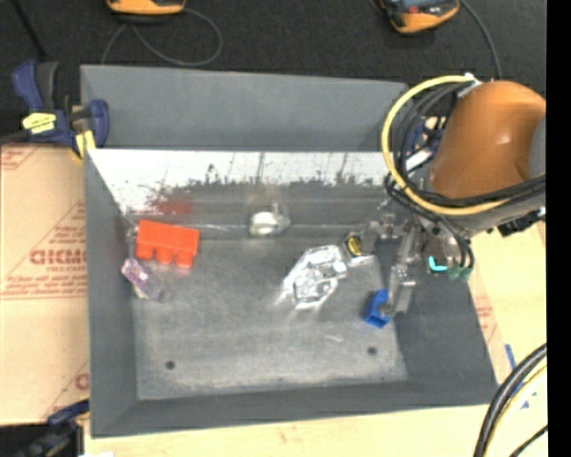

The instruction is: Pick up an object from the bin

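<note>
Your gripper (399,296) hangs over the bin's (266,355) right side, at 3 o'clock from the floor's centre. The small blue block (377,311) lies just beside its tip, at 7 o'clock. Whether the gripper is spread or pressed together, you cannot tell.

Bin (266,350): the arm enters from the right.
Left: a toy brick (167,242) lies near the back wall, with a small packet (138,276) just before it.
Back: a round piece (266,223) lies at the wall's foot.
Centre: a crumpled wrapper (314,276) lies well apart from the brick.
Right: the gripper (400,293) is just beside a small block (377,312), right of the wrapper, with a tiny piece (354,246) behind.
</note>
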Controlling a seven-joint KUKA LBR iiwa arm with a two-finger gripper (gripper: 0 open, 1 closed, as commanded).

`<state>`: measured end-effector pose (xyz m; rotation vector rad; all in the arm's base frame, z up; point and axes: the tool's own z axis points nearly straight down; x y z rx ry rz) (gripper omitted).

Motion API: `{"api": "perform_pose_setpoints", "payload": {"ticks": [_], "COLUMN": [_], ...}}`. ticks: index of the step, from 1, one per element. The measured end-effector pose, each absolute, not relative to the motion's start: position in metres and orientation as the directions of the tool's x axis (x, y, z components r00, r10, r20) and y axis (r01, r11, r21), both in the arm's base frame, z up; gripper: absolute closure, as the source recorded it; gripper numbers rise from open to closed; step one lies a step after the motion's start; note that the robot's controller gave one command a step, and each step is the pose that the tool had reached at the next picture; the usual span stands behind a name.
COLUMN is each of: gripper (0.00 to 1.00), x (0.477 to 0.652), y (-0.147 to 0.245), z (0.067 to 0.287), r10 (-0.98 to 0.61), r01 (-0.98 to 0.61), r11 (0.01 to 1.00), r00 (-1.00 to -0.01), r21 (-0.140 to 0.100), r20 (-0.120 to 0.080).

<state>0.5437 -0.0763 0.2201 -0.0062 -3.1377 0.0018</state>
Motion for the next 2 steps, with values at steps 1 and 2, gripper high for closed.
{"api": "perform_pose_setpoints", "payload": {"ticks": [1, 2], "gripper": [0.00, 0.00], "x": [0.596, 0.605], "y": [-0.048, -0.034], "z": [0.109, 0.112], "r10": [-0.224, -0.484], "r01": [-0.224, -0.484], "r11": [0.975, 0.875], "r00": [-0.975, -0.875], "r21": [-0.003, -0.004], "r20": [-0.013, -0.006]}}
